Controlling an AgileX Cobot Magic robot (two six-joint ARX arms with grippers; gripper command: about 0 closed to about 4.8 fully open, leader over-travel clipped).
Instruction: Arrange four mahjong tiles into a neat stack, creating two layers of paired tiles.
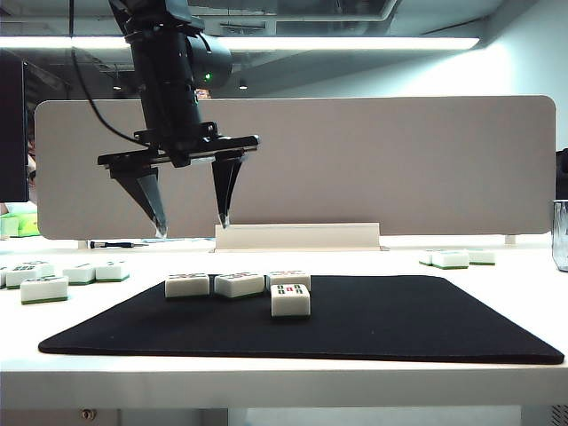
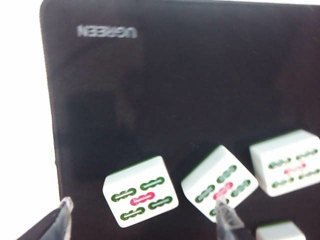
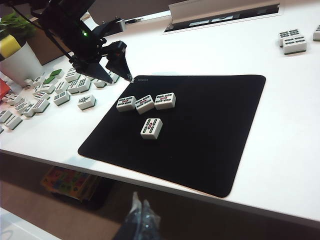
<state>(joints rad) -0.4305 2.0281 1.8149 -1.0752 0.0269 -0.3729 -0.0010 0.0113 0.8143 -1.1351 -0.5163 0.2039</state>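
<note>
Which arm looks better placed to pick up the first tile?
The left. Its open claw hangs above the row of mahjong tiles on the black mat. The right claw sits back beyond the table edge, apparently shut.

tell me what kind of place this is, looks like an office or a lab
Probably an office-style lab bench: a white table with a divider panel behind it, strip lights overhead, and a black mat laid out as a work area.
</note>
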